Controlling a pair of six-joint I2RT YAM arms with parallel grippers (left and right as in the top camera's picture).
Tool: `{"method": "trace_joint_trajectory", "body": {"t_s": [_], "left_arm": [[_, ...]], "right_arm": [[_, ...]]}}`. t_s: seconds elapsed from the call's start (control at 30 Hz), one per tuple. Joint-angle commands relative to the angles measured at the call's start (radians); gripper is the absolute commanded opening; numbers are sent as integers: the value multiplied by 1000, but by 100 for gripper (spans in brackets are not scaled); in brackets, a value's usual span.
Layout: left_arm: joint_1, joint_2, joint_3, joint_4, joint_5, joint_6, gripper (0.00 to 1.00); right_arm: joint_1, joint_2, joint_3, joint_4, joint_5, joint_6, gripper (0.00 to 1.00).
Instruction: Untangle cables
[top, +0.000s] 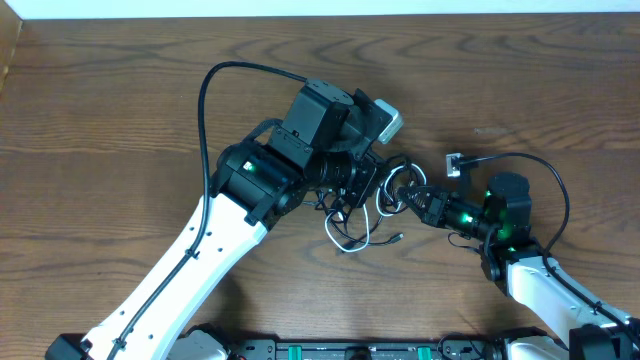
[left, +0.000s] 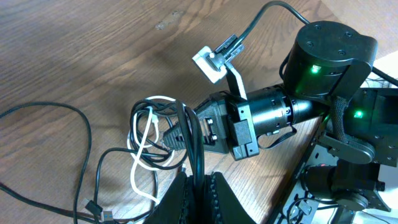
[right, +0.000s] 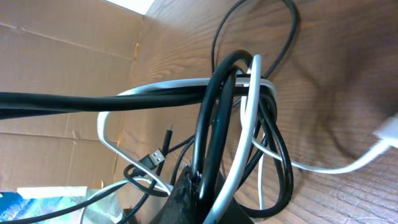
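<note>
Left wrist view: left jaws clamp the cables (left: 194, 149); right jaws grip that same tangle.

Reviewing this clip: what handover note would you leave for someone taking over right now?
Left gripper: shut on black cables at the knot.
Right gripper: shut inside the knot; which cord it pinches is unclear.
Black cables and white cable: looped together held above the table between the arms.
Done: nothing separated yet.
Left: pull the loops apart, lay each cord out singly.

Left arm (top: 185, 265) and right arm (top: 545, 285) are white-shelled, black-jointed; green lights (top: 505, 236) glow.
</note>
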Motion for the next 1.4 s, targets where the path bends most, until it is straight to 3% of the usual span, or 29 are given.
{"method": "trace_joint_trajectory", "body": {"t_s": [0.0,0.23,0.53,0.77,1.37], "left_arm": [[0,-2,13,0,-47,6,8],[0,-2,13,-53,-192,6,8],[0,-1,13,-103,-220,6,8],[0,31,13,-110,-220,5,8],[0,171,13,-153,-148,5,8]], "right_arm": [[12,0,0,24,-48,-23,1],[11,0,0,216,-170,-16,1],[-3,0,0,595,-198,174,1],[-8,0,0,799,-198,280,1],[-32,0,0,855,-69,331,1]]}}
